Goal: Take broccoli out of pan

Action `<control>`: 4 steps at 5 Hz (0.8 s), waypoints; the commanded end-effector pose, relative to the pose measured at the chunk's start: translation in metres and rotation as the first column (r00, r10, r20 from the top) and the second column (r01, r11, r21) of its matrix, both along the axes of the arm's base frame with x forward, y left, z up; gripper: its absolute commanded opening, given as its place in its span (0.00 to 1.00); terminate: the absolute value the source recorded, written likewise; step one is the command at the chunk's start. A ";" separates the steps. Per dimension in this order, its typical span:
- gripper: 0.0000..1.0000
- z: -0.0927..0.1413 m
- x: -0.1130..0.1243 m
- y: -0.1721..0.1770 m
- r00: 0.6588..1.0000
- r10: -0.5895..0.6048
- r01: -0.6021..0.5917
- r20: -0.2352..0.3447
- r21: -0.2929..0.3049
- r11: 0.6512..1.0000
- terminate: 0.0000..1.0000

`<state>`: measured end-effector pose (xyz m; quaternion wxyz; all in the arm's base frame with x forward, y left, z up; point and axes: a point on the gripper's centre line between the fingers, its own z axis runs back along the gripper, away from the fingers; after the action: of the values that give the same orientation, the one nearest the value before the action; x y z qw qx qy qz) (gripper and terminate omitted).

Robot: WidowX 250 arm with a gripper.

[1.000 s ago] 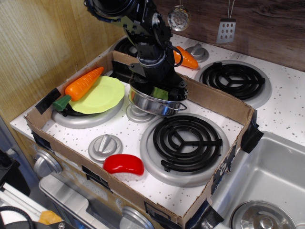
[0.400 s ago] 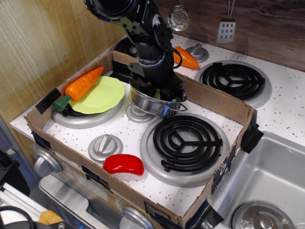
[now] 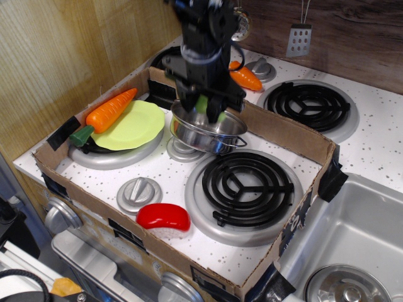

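The gripper (image 3: 203,106) is seen in the upper middle of the frame, directly above the pan (image 3: 206,131), with its dark fingers (image 3: 216,108) pointing down. A pale green piece, the broccoli (image 3: 201,104), is clamped between the fingers and is held just above the pan's rim, clear of the steel bowl. The pan is set on the white stove top inside a low cardboard box (image 3: 286,135), just above and to the left of the black coil burner (image 3: 244,184) at the centre of the frame.

To the left, a lime-green plate (image 3: 133,126) is laid on a grey burner, and an orange carrot (image 3: 108,111) is rested across its upper left edge. A red and white toy (image 3: 164,219) is seen near the lower edge of the box, beside a grey knob (image 3: 140,192). A second orange carrot (image 3: 244,77) is partly hidden behind the arm, outside the box. Another coil burner (image 3: 308,104) is seen at the upper right, and a steel sink (image 3: 352,251) fills the lower right corner.
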<state>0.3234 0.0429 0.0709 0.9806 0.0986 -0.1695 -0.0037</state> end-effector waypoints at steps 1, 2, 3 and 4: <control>0.00 0.060 -0.030 -0.014 0.989 0.091 -0.100 0.117 0.078 0.992 0.00; 0.00 0.059 -0.070 -0.040 0.979 0.173 -0.179 0.105 0.047 0.983 0.00; 0.00 0.040 -0.105 -0.067 0.947 0.314 -0.312 0.068 -0.040 0.949 0.00; 0.00 0.016 -0.120 -0.073 0.929 0.368 -0.369 -0.033 -0.109 0.923 0.00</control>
<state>0.1943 -0.0272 0.0755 0.9708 0.0732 -0.1288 0.1886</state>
